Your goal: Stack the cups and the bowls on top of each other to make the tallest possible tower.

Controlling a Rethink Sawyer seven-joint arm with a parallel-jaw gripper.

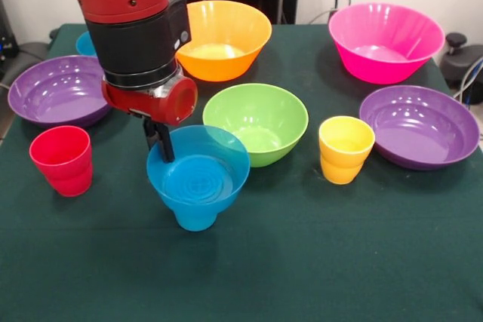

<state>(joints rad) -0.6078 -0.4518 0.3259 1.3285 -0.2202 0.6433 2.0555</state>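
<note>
just jaws at blue bowl rim

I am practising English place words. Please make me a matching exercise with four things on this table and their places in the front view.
Things:
1. red cup
2. yellow cup
3. pink bowl
4. small blue bowl

Places:
A. far right corner
B. resting on a blue cup, under the gripper
C. near the left edge, in front of a purple bowl
D. right of the green bowl

Pairs: 1-C, 2-D, 3-A, 4-B
</note>
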